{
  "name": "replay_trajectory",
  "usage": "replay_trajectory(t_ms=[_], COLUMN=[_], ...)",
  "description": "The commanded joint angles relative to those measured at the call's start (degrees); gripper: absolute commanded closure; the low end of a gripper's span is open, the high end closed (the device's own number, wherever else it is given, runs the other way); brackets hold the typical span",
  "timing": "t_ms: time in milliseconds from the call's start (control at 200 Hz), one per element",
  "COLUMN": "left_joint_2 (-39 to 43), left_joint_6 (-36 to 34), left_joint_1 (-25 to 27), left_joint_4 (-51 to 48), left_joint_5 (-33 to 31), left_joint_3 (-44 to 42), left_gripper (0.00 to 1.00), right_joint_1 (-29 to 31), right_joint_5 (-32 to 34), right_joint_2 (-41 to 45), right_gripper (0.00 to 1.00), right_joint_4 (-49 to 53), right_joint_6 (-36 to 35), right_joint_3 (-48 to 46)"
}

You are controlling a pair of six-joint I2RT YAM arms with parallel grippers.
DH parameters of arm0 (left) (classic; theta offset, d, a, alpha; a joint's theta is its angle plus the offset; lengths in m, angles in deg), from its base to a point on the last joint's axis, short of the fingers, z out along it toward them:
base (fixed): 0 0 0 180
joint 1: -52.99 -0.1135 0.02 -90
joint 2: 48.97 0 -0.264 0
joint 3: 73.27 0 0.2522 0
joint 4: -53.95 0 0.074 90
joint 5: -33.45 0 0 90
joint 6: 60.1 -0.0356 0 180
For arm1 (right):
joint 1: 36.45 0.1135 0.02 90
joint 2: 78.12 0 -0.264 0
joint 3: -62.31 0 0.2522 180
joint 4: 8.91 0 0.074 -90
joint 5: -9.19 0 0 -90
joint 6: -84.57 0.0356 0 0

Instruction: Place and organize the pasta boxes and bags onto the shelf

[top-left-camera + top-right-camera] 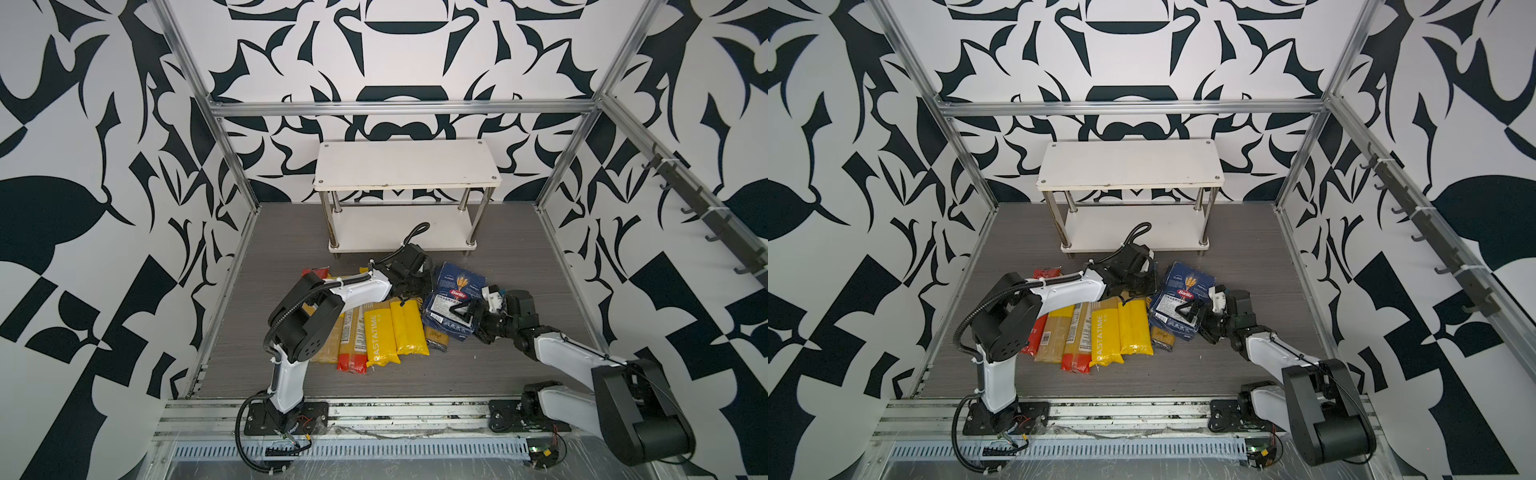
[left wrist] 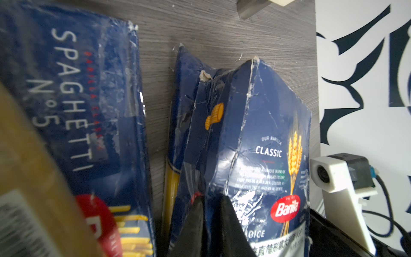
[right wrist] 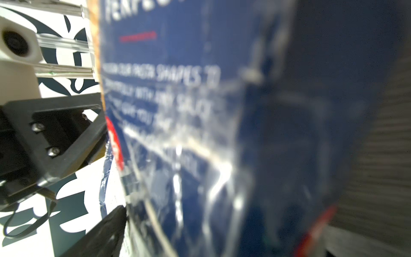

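Wide Barilla box [image 1: 456, 286] lies at 3 o'clock of bags [image 1: 380, 332]; shelf [image 1: 407, 166] at 12. Left claw [image 2: 210, 198] pinches its edge. Right claw [image 1: 467, 318] spread wide astride it, grip unclear. Firm right hold first, then lift together.

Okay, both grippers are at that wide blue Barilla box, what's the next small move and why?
Probably close the right gripper on the wide Barilla box. Its jaws stand wide around the box, the left gripper seems to pinch the box's edge, and the shelf looks bare.
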State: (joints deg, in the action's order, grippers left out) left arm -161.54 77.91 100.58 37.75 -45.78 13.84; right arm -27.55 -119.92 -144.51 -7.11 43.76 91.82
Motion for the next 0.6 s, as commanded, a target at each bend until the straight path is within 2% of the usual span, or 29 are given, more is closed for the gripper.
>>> replay_trajectory(t_ms=[0,150,435,545,595], left_joint_2=[-6.48,-5.21,-3.45,-3.03,-2.37], left_joint_6=[1.99,2.06,4.06,4.15,4.14], left_joint_1=[1.32,2.14,4.49,4.96,4.92], left_joint_4=[-8.82,-8.2,-4.24,-3.63,-3.76], left_joint_5=[1.1,1.72,4.81,5.32,5.47], left_joint_3=[-5.34,-6.02,-7.22,-7.83,-8.42], left_gripper=[0.84,0.84,0.82,0.78,0.73], right_joint_1=[0.94,0.95,0.94,0.98,0.95], right_joint_5=[-0.73,-1.15,-3.21,-3.92,-4.28], right_joint_2=[4.06,2.84,-3.6,-3.29,-2.46], right_gripper=[0.02,0.03,0.11,0.26,0.3], right_joint_4=[-0.3,-0.32,-11.33,-11.83,-11.64], right_joint_6=[-0.46,-0.39,3.53,3.91,4.19], right_joint_3=[3.57,5.97,4.09,5.28,5.76])
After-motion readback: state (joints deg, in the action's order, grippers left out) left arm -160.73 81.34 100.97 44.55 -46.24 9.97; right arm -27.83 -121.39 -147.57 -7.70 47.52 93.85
